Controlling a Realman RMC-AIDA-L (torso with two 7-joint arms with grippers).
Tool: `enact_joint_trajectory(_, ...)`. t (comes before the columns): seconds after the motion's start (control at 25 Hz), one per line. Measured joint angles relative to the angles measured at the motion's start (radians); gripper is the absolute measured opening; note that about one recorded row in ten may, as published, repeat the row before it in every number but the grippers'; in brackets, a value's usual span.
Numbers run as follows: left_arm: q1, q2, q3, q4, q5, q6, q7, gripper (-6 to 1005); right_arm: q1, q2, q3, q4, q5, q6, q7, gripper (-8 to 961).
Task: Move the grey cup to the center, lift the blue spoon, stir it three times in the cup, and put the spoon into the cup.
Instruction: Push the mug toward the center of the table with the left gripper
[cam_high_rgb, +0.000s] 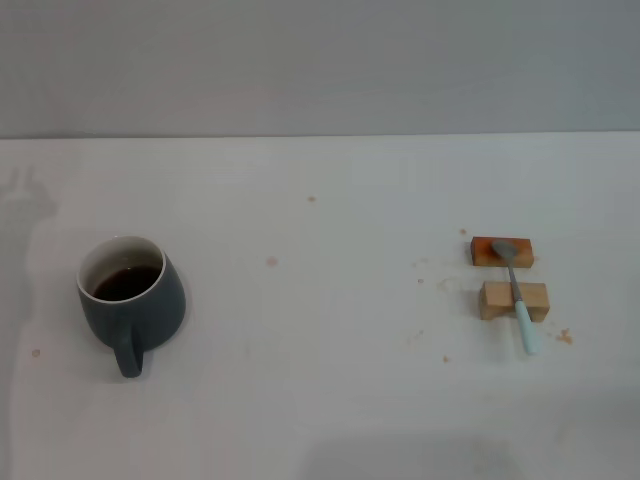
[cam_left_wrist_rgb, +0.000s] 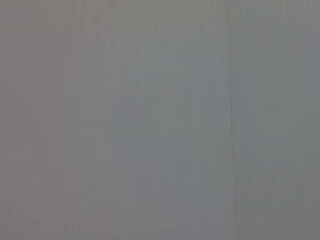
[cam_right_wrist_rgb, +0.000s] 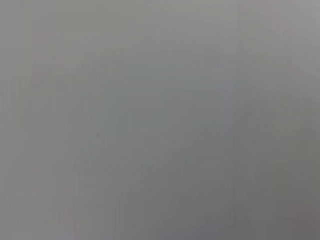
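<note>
Cup (cam_high_rgb: 130, 296) sits at the table's (cam_high_rgb: 330, 400) left, spoon (cam_high_rgb: 518, 290) across two blocks (cam_high_rgb: 512, 275) at right; nothing seems started. Neither gripper is in view, so their state can't be told.

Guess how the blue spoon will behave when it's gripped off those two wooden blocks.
The blue spoon looks slim and rigid, probably light. It only bridges two wooden blocks, so a sideways nudge could likely roll or knock it off. Its smooth, narrow handle may slip in a loose pinch.
</note>
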Motion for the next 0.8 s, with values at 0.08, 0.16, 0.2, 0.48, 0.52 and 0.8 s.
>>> enact_joint_trajectory(0.08,0.000,0.000,0.000,0.000,0.000,0.000,0.000,336,0.000,0.000,0.000,0.001,0.000,0.000,0.000,717)
enact_joint_trajectory(0.16,0.000,0.001,0.001,0.000,0.000,0.000,0.000,259,0.000,0.001,0.000,0.001,0.000,0.000,0.000,716)
enact_joint_trajectory(0.2,0.001,0.001,0.002,0.000,0.000,0.003,0.000,221,0.000,0.001,0.000,0.001,0.000,0.000,0.000,716)
enact_joint_trajectory(0.48,0.002,0.002,0.003,-0.002,0.000,0.008,-0.010,41,-0.002,0.002,-0.001,0.001,-0.002,0.000,0.000,717)
enact_joint_trajectory(0.52,0.002,0.002,0.003,-0.002,0.000,0.008,-0.011,63,-0.003,0.002,-0.002,0.001,-0.003,0.000,0.000,717)
enact_joint_trajectory(0.8,0.005,0.000,0.003,-0.001,-0.005,0.004,-0.015,285,-0.005,0.002,-0.002,0.001,-0.004,0.000,0.000,717)
